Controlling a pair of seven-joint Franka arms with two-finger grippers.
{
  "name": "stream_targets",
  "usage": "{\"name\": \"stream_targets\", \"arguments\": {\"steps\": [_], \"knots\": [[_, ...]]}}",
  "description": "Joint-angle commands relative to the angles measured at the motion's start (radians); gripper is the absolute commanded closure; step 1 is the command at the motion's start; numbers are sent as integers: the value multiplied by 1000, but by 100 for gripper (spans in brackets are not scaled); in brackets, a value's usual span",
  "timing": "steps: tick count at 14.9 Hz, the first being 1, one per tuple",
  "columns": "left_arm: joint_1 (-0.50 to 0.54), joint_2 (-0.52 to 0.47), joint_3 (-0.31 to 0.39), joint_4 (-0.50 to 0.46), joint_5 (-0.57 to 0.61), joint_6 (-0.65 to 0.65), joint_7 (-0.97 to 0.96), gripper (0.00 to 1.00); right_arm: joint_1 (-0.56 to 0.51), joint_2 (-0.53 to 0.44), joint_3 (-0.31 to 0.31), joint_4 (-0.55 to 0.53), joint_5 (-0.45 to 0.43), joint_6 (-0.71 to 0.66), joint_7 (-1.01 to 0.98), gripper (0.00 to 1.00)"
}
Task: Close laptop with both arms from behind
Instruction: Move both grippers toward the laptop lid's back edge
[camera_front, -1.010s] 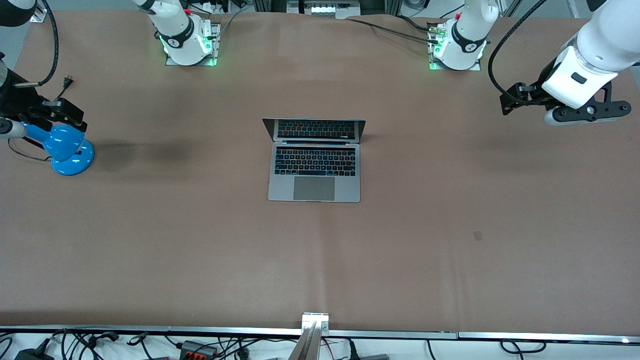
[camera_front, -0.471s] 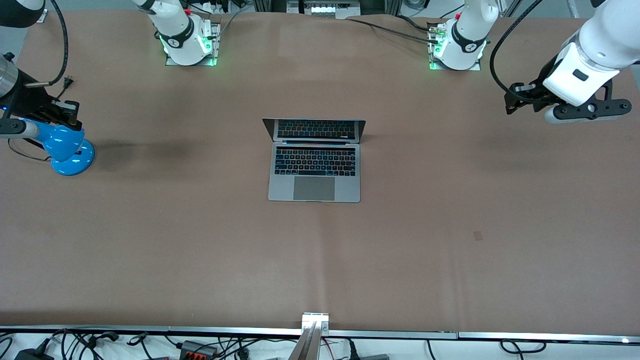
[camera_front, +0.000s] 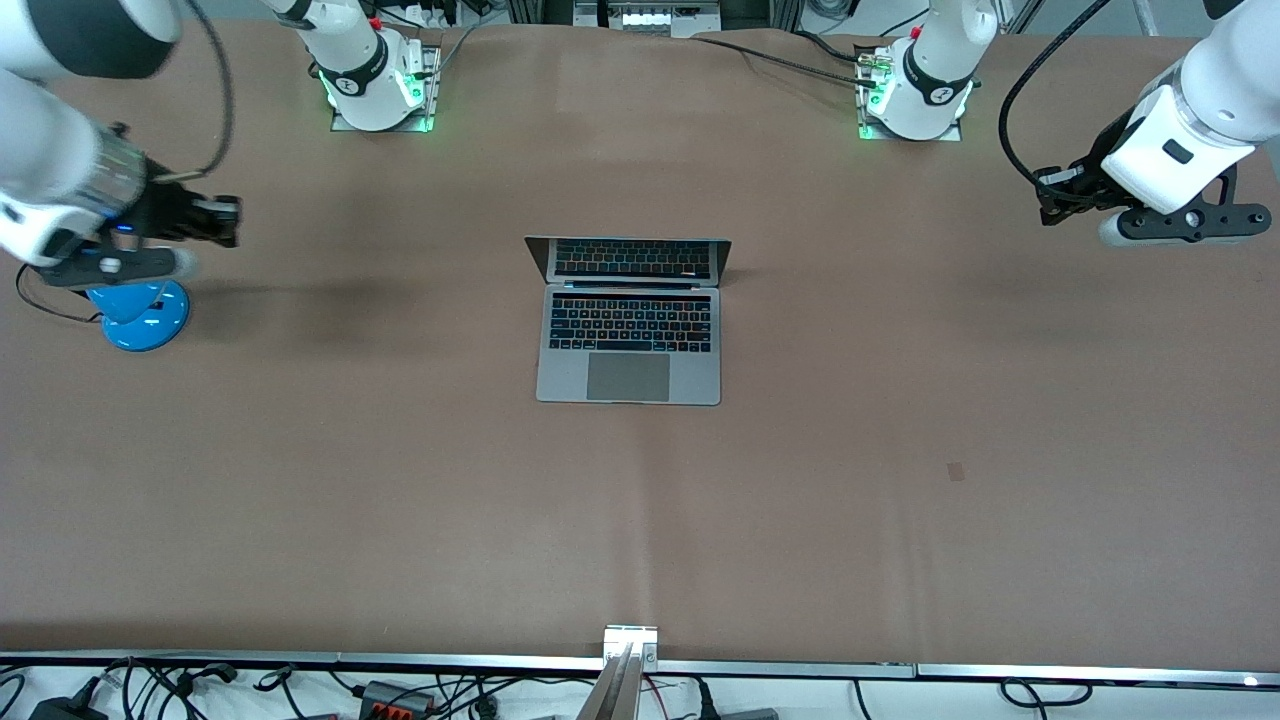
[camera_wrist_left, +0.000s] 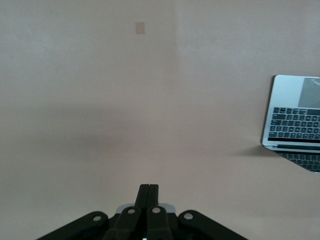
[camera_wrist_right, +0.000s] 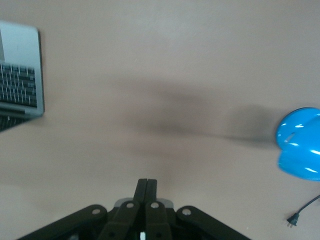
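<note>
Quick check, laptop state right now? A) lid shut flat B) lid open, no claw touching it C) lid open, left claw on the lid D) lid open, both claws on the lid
B: the laptop sits open with keys showing, while the left claw and right claw hang over bare table near its two ends.

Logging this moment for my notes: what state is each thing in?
laptop: open, lid upright, screen dark, untouched.
left gripper: shut, empty, above bare table.
right gripper: shut, empty, above bare table.
blue lamp: standing near the right arm's end.
</note>
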Motion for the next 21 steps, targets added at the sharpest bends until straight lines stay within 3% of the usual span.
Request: {"name": "stream_targets", "arguments": {"steps": [1,4,9,11,13,17,21], "knots": [[-8,14,3,20,-25,-28,23,100,46,21,-3,-22,37,-23,5,100],[3,12,12,-83,-216,-8,24,100,69,24,-3,-82,148,-21,0,100],[-115,-29,-37,-311,-297,220,6,100,161,26,-3,-171,260,-9,0,100],[-118,-66,-115,-432,-318,360,-22,100,207,26,-3,-192,275,2,11,100],[-120,-57,-221,-456,-318,420,-147,100,244,29,-3,-212,298,22,14,100],[-134,-60,-381,-536,-364,521,-218,100,322,43,-3,-263,337,52,17,100],[-149,-39,-468,-576,-426,612,-249,100,410,63,-3,-289,338,137,107,100]]}}
